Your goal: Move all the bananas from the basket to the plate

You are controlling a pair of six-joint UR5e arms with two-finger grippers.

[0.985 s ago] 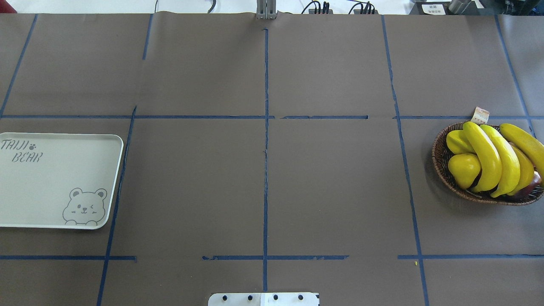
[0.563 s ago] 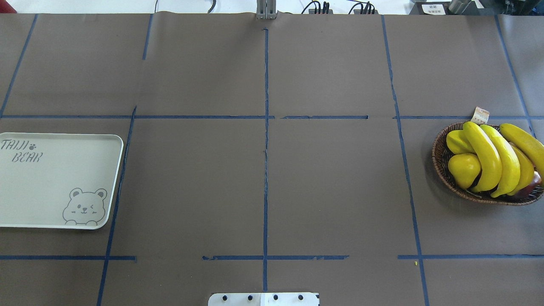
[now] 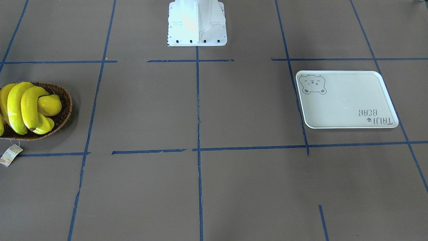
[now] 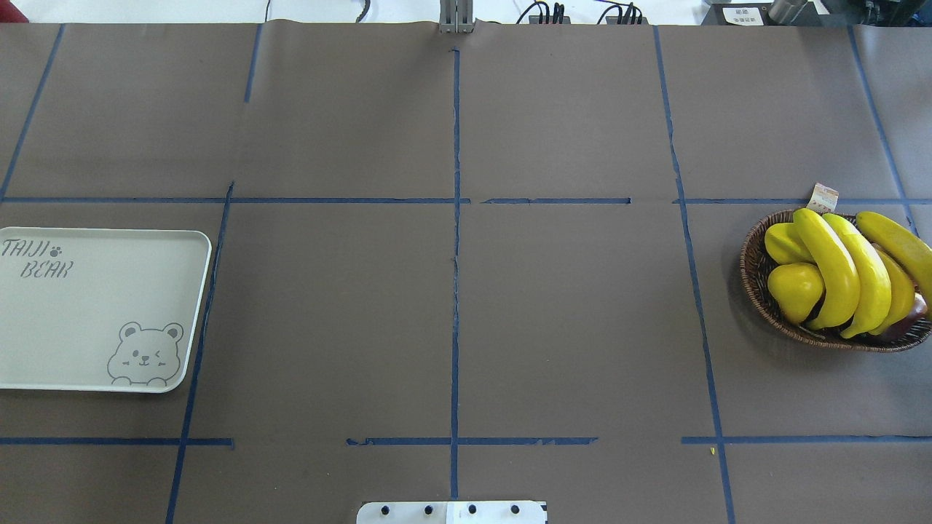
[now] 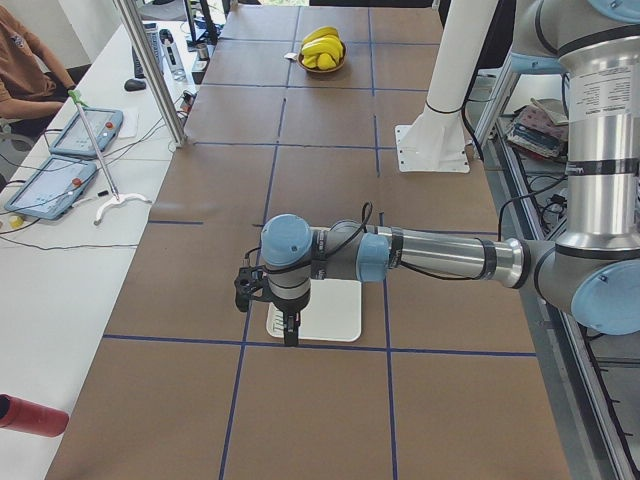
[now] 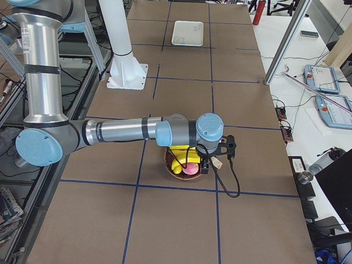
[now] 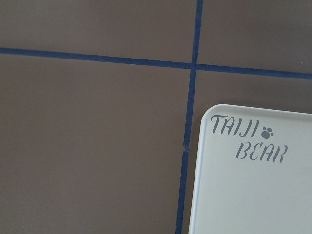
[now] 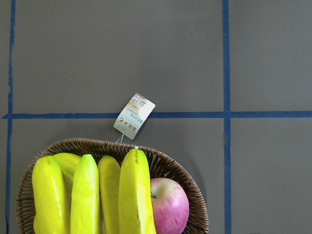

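Brown paper tabletop (image 4: 568, 306), gridded in blue tape lines (image 4: 455, 291). Right gripper (image 6: 204, 166) hangs directly over the wicker basket (image 4: 753, 284). Below it, four bananas (image 4: 837, 269) lie side by side in the basket, a pink apple (image 8: 168, 204) against them. Paper tag (image 8: 134, 116) trails outside the rim. Left gripper (image 5: 290, 330) hangs over the lettered corner of the bear-print plate (image 4: 87, 313), well apart from the bananas. Both grippers appear only in side cameras; parted or closed, cannot tell.
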